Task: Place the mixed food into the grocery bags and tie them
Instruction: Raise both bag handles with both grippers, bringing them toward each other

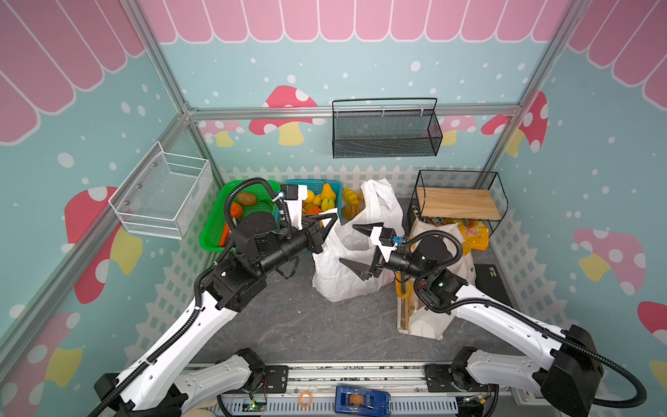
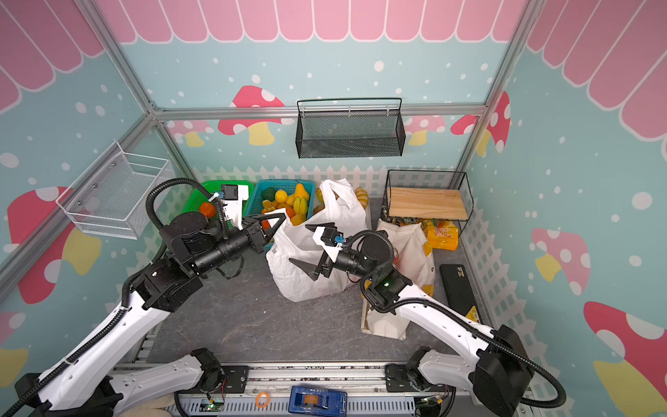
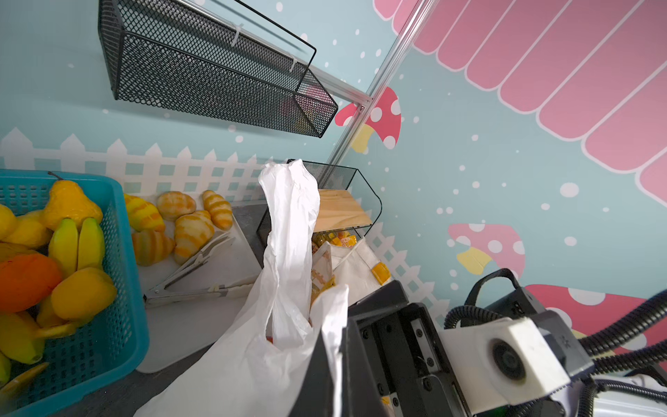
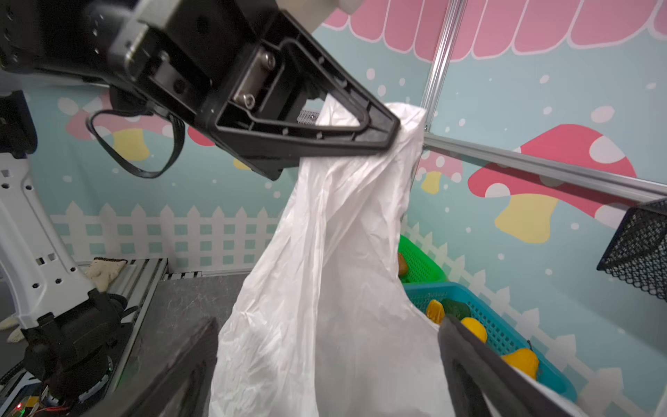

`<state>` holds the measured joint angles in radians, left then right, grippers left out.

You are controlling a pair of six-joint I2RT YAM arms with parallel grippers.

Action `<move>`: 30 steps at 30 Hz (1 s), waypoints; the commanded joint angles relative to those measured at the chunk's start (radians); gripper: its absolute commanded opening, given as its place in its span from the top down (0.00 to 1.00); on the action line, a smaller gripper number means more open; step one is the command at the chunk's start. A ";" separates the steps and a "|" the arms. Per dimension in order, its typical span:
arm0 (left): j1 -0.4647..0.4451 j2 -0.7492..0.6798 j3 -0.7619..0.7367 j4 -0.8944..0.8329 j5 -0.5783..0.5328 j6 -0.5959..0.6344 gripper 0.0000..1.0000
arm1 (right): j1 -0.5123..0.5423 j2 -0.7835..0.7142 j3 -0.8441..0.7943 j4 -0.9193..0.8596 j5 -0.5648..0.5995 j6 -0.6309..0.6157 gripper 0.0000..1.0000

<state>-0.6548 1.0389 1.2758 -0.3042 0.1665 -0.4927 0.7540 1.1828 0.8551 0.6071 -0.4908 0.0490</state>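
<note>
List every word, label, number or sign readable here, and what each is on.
No text here reads clearly enough to quote.
Yellow packet: red print, too blurred to read.
Black box: small white print and a yellow sticker, both too small to read.
Orange script by the tote, in the left wrist view: too blurred to read.

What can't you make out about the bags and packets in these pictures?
Inside the plastic bag: its white film hides the contents in both top views.
Inside the tote: the right arm crosses over it in both top views.
Print on the yellow packets: too small to read in a top view.
</note>
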 commanded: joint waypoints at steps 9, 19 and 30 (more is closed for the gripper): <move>0.009 -0.019 -0.027 0.079 0.057 -0.058 1.00 | 0.011 0.156 0.130 0.123 -0.045 0.052 0.07; 0.016 -0.020 -0.048 0.128 0.057 -0.089 1.00 | 0.019 0.181 0.028 0.115 0.043 0.100 0.81; 0.016 -0.018 -0.081 0.182 0.076 -0.149 1.00 | 0.069 0.168 0.052 0.177 0.181 0.106 0.43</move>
<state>-0.6434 1.0348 1.2087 -0.1707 0.2222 -0.6060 0.8078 1.3640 0.8894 0.7280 -0.3439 0.1589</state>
